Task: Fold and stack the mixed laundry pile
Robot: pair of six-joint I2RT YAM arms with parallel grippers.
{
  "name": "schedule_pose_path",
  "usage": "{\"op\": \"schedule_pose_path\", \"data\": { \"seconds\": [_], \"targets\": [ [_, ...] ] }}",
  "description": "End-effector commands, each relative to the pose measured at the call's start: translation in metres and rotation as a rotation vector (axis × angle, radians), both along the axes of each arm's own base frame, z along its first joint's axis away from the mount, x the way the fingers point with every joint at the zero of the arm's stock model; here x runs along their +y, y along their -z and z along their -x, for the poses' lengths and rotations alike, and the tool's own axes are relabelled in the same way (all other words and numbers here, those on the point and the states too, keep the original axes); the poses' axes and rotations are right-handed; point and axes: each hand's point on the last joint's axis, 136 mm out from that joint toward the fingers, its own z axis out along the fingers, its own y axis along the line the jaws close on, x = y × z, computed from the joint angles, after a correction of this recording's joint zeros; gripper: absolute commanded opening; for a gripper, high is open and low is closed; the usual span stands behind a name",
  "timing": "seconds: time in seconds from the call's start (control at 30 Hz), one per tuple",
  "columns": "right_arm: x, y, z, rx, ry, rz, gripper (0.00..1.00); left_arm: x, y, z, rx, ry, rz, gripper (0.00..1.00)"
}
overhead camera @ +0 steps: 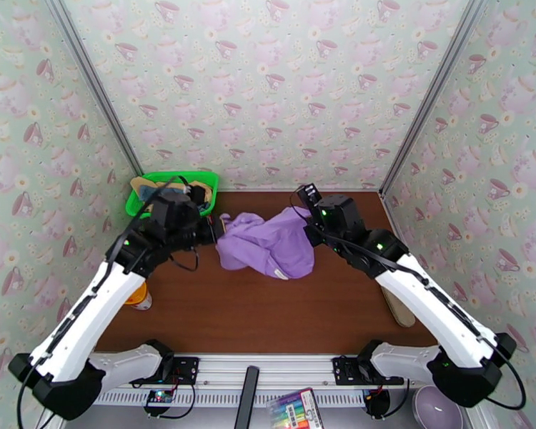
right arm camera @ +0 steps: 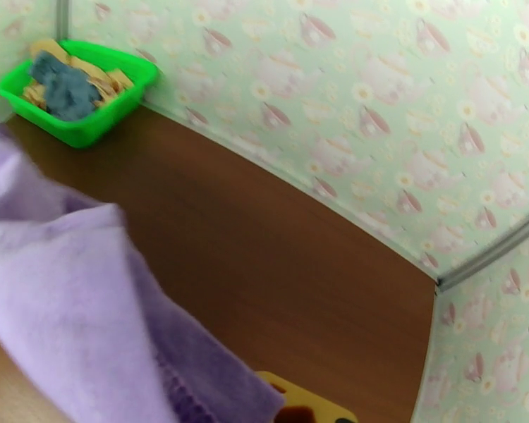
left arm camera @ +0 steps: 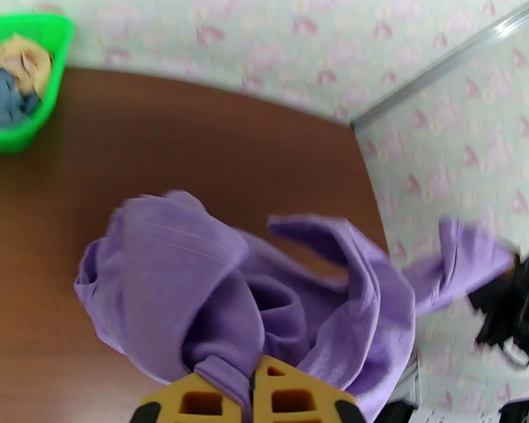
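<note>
- Yellow-orange fingers of the left gripper sit at the bottom of the left wrist view. They are drawn close together, with a fold of the purple cloth T-shirt pinched in the narrow gap.
- From that pinch the T-shirt rises in bunched, crumpled folds. One stretched corner runs off toward the right gripper.
- In the right wrist view, purple cloth drapes across the lower left and down to one yellow finger. The jaws are closed, gripping the T-shirt's far corner.
- From the top camera, the T-shirt hangs slung between the two grippers over the brown wooden table. It is just to the right of the green plastic mesh basket. Whether its lower folds touch the tabletop cannot be told.
- The basket sits in the far left corner against the teacup-patterned wall.
- Inside the basket a slate-blue cloth garment lies heaped on a tan-yellow cloth garment, both crumpled.
- The left gripper hovers just beside the basket's right end; the right gripper is well apart from it, with the T-shirt between.
</note>
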Motion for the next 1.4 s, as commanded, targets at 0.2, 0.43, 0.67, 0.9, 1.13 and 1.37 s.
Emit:
{"op": "schedule_pose_path", "data": {
  "seconds": [0.2,0.43,0.67,0.9,1.13,1.37],
  "targets": [
    [-0.054,0.113,-0.077,0.202,0.229,0.194,0.00,-0.016,0.074,0.004,0.125,-0.014,-0.072,1.00],
    [-0.060,0.150,-0.102,0.258,0.280,0.218,0.00,-0.033,0.068,-0.040,-0.021,0.127,-0.288,1.00],
    [-0.061,0.154,-0.092,0.275,0.292,0.186,0.00,-0.106,0.104,-0.038,-0.085,0.533,-0.348,0.89],
    [-0.066,0.157,-0.074,0.290,0.325,0.129,0.00,-0.134,0.141,-0.036,-0.014,0.601,-0.377,0.72],
    [-0.070,0.150,-0.055,0.283,0.332,0.069,0.00,-0.153,0.184,-0.037,0.194,0.573,-0.278,0.73],
    [-0.069,0.141,-0.047,0.271,0.325,0.033,0.00,-0.155,0.211,-0.038,0.284,0.511,-0.204,0.81]
  ]
}}
